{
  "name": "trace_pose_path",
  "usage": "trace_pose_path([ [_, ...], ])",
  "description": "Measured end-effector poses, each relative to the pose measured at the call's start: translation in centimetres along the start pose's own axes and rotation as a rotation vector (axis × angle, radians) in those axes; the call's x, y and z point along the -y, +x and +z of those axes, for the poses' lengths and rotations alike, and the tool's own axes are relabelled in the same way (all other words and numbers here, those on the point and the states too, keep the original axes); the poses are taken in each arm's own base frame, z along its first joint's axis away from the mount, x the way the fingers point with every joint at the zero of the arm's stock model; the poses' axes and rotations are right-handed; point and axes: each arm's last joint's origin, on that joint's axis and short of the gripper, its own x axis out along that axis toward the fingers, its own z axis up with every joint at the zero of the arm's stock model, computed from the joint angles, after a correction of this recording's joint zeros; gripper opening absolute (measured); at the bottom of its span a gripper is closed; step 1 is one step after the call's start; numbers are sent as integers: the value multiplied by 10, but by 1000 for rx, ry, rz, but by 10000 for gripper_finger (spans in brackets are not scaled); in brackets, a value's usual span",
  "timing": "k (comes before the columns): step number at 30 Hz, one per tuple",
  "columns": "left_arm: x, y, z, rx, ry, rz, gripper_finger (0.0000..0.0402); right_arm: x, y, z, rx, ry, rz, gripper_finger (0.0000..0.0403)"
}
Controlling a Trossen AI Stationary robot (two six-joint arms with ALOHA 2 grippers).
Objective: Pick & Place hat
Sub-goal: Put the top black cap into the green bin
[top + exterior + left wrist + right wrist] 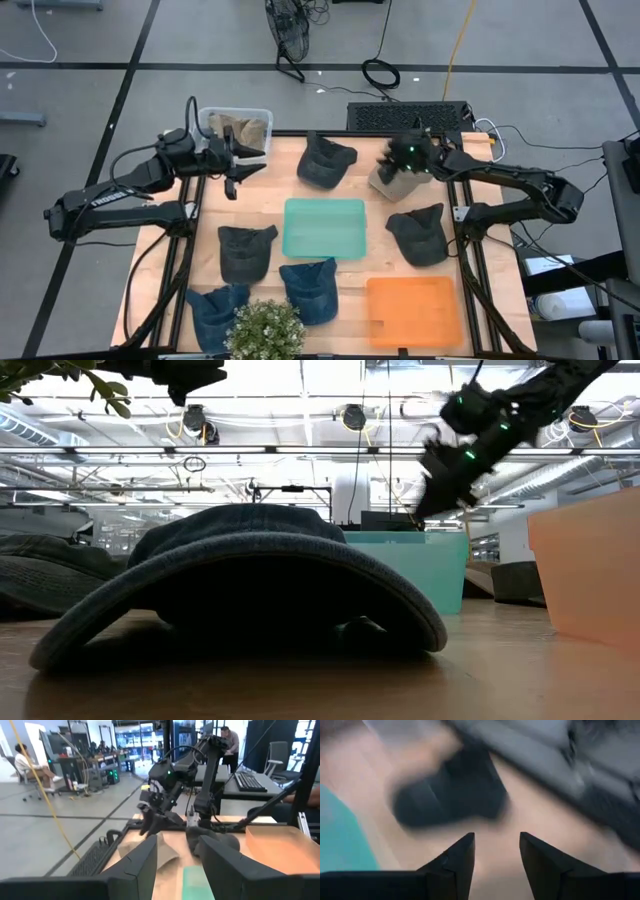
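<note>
Your right gripper [392,163] hangs with fingers apart, empty, above the pale grey cloth hat [393,180] near the wooden table's [280,160] far right corner. It's soft and light; pinch its crown fabric. Your left gripper [238,160], likewise parted and empty, waits at the far left corner.

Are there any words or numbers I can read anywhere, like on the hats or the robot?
No text here can be read for sure.
White lettering on the left arm: too small to read.
Hats, for example the dark one at the far edge: no words or logos visible.
Green tray and orange tray: plain, no labels.
Keyboard in the room: keys too blurred to read.
</note>
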Motion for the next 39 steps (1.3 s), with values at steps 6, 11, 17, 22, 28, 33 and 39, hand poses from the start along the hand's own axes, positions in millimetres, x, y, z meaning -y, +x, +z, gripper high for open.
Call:
trace_pose_path([
  [6, 2, 1, -2, -19, -43, -12, 159, -15, 46, 19, -64, -63, 27, 152],
  [11, 3, 1, -4, -39, -20, -19, 159, -29, 80, 27, -35, -87, 131, 166],
  [17, 4, 0, -13, -128, -21, -25, 159, -37, 98, 33, -36, -108, 163, 178],
  [22, 3, 1, -10, -101, 16, -24, 159, -45, 112, 44, 54, -81, 190, 173],
  [28, 3, 1, -7, -72, -3, -21, 159, -54, 136, 32, 25, -74, 210, 173],
  [33, 3, 1, -7, -71, 20, -22, 159, -52, 145, 25, 10, -67, 198, 174],
  [39, 3, 1, -7, -66, 22, -21, 159, -58, 156, 19, 41, -77, 216, 174],
])
